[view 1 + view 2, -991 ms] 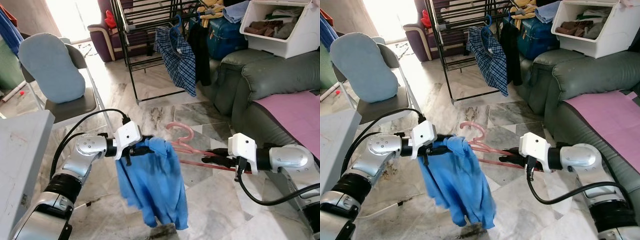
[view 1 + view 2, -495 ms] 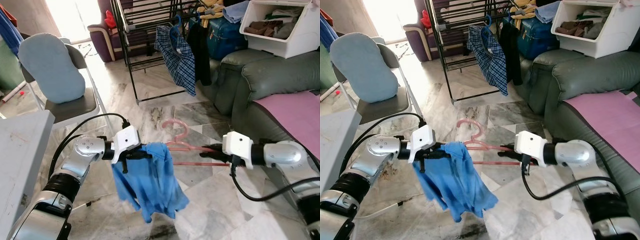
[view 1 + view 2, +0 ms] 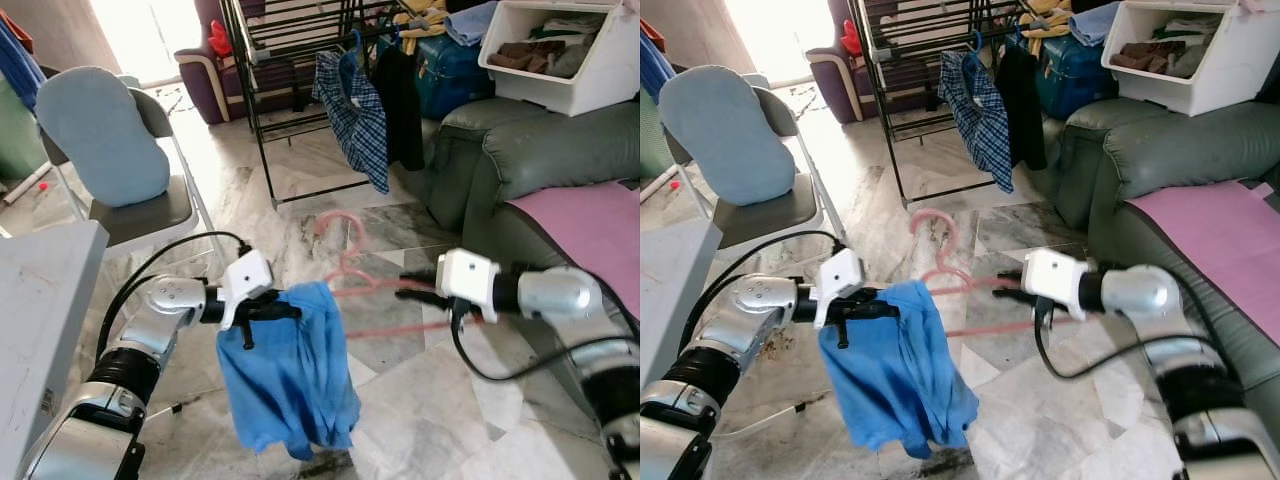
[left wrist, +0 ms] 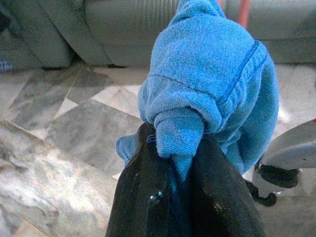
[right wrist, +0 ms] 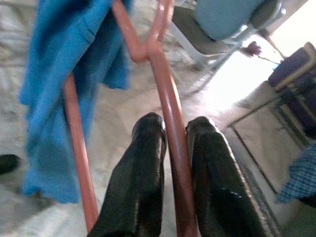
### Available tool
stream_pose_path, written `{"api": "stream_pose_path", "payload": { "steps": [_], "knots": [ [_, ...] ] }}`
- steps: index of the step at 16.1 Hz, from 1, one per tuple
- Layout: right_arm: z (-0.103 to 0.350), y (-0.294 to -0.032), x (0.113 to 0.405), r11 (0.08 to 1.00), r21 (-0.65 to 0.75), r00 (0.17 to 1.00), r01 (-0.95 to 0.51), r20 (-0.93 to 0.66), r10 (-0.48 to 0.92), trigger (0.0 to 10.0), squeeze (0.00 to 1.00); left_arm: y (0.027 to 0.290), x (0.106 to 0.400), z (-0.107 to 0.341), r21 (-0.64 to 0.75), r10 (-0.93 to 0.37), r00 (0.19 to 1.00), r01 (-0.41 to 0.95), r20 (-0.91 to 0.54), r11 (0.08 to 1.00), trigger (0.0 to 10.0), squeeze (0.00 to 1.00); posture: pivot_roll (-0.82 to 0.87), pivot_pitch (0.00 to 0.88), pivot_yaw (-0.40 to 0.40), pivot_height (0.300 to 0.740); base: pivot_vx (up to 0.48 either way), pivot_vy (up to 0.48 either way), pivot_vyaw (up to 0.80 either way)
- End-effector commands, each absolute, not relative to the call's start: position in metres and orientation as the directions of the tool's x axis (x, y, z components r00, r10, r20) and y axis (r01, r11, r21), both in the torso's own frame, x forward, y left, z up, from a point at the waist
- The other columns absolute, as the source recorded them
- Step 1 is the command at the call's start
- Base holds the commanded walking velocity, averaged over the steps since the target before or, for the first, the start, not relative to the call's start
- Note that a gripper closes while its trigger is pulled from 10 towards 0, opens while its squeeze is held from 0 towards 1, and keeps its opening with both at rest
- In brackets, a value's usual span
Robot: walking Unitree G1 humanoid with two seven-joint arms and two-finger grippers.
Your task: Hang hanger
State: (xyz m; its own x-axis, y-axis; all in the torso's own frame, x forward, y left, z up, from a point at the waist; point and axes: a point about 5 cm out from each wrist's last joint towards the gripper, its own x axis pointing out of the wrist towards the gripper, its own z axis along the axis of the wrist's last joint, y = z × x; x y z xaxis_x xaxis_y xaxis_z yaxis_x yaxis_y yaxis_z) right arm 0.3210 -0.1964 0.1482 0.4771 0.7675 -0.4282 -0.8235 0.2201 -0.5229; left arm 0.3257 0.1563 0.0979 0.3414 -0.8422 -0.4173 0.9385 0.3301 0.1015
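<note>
Ahead, drying rack (image 3: 290,60): stood well beyond both arms.
Blue garment (image 3: 290,385): soft, limp, draped off the hanger's left end.
Pink hanger (image 3: 355,285): likely light and stiff; long axis ran left-right, hook up.
Right hand (image 5: 170,148): open around its bar.
Left hand (image 4: 177,197): pinching cloth.

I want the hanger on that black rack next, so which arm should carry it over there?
Probably the right. The right gripper is open around the pink hanger's bar, while the left gripper pinches only the blue shirt. The rack stands ahead.
</note>
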Motion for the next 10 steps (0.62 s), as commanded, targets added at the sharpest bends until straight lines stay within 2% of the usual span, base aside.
{"api": "stream_pose_path", "payload": {
  "steps": [1, 4, 8, 10],
  "knots": [
    [0.156, -0.199, 0.328, 0.193, -0.57, 0.499, -0.798, -0.449, 0.741, 10.0, 1.0, 0.17, 0.331, 0.103, 0.09, -0.823, 0.421, 0.903, -0.381, 0.42, 0.0, 0.0, -0.17, 0.0, 0.104, 0.736, 0.0, 0.0, 0.0],
    [0.171, -0.21, 0.337, 0.196, -0.603, 0.537, -0.773, -0.458, 0.709, 10.0, 1.0, 0.177, 0.328, 0.097, 0.066, -0.806, 0.456, 0.881, -0.377, 0.468, 0.0, 0.0, -0.17, 0.0, 0.096, 0.736, 0.0, 0.0, 0.0],
    [0.2, -0.221, 0.353, 0.25, -0.714, 0.657, -0.654, -0.373, 0.655, 10.0, 1.0, 0.185, 0.332, 0.093, 0.057, -0.753, 0.557, 0.815, -0.35, 0.577, 0.0, 0.0, -0.18, 0.0, 0.09, 0.736, 0.0, 0.0, 0.0],
    [0.221, -0.225, 0.363, 0.385, -0.771, 0.765, -0.508, -0.198, 0.612, 10.0, 1.0, 0.19, 0.336, 0.096, 0.047, -0.716, 0.621, 0.765, -0.318, 0.642, 0.0, 0.0, -0.18, 0.0, 0.089, 0.736, 0.0, 0.0, 0.0]
  ]
}}
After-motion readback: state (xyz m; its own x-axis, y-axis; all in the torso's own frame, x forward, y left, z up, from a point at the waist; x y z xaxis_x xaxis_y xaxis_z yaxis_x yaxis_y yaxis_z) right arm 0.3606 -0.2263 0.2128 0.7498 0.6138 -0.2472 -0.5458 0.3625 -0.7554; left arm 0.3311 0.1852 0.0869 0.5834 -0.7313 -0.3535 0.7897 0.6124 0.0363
